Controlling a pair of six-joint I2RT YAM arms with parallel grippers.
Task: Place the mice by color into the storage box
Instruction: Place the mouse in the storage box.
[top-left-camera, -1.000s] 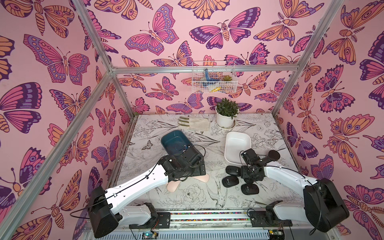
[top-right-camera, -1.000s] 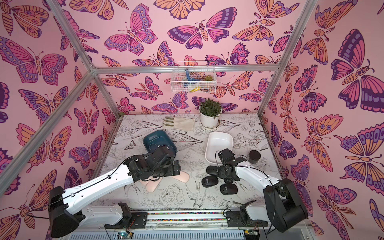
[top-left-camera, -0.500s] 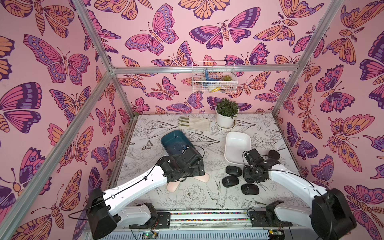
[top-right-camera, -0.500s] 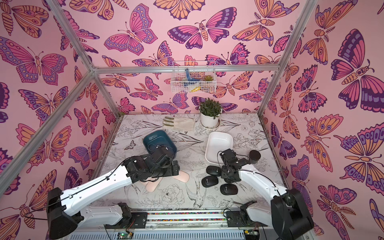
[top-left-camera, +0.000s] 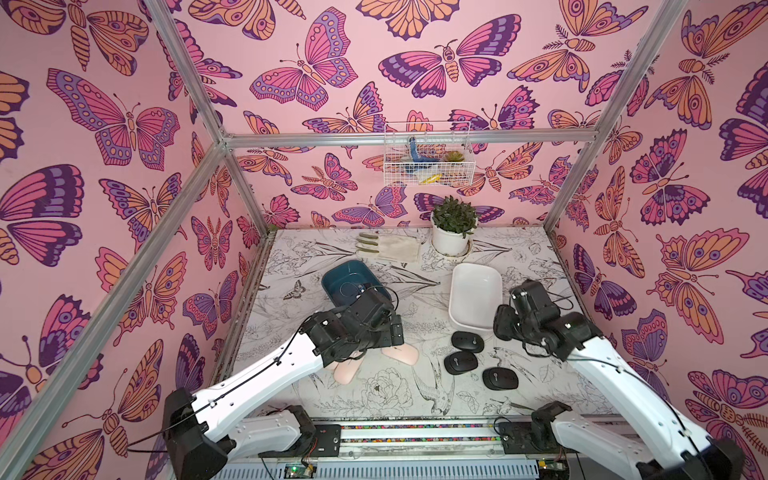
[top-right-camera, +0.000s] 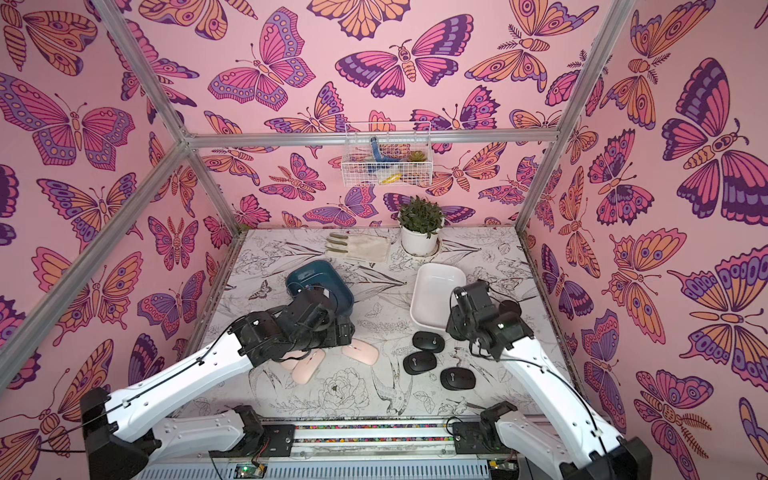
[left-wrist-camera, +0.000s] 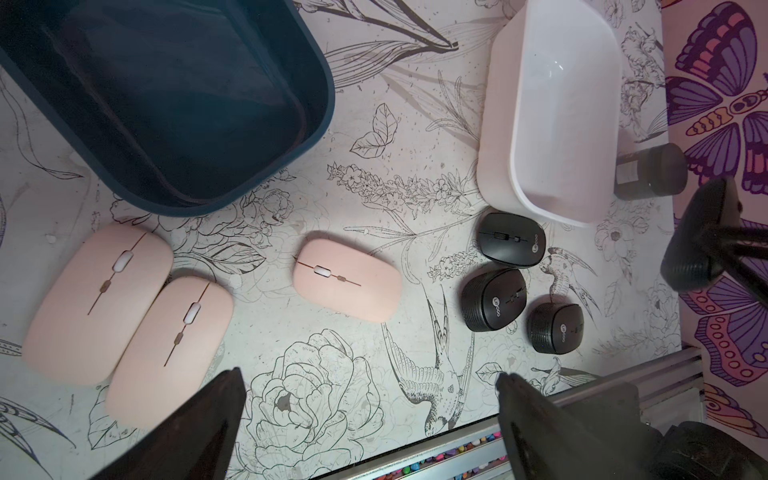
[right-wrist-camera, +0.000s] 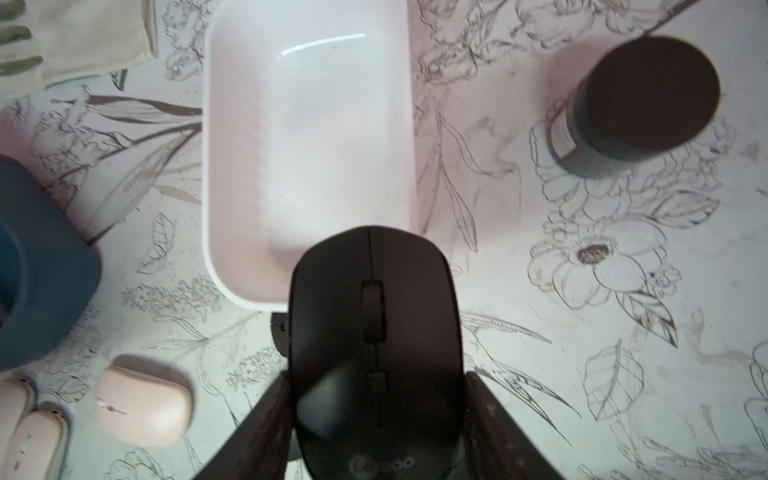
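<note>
My right gripper (right-wrist-camera: 376, 374) is shut on a black mouse (right-wrist-camera: 374, 311) and holds it in the air just over the near end of the white storage box (right-wrist-camera: 232, 257). In a top view that gripper (top-left-camera: 502, 327) hangs at the white box's (top-left-camera: 455, 291) front right corner. Three black mice (top-left-camera: 467, 340) (top-left-camera: 460, 362) (top-left-camera: 500, 378) lie on the table in front of it. My left gripper (left-wrist-camera: 368, 374) is open and empty, hovering above three pale-pink mice (left-wrist-camera: 97, 303) (left-wrist-camera: 170, 349) (left-wrist-camera: 347, 280). The dark-blue storage box (left-wrist-camera: 320, 104) stands just behind them.
A black jar (right-wrist-camera: 640, 99) stands to the right of the white box. A potted plant (top-left-camera: 453, 224) and a glove (top-left-camera: 388, 247) lie at the back of the table. A wire basket (top-left-camera: 428, 153) hangs on the back wall. The arms' rail (top-left-camera: 415, 432) runs along the front edge.
My right gripper has closed on a black mouse from the group and lifted it up and back toward the white box. The left arm has hardly moved.
</note>
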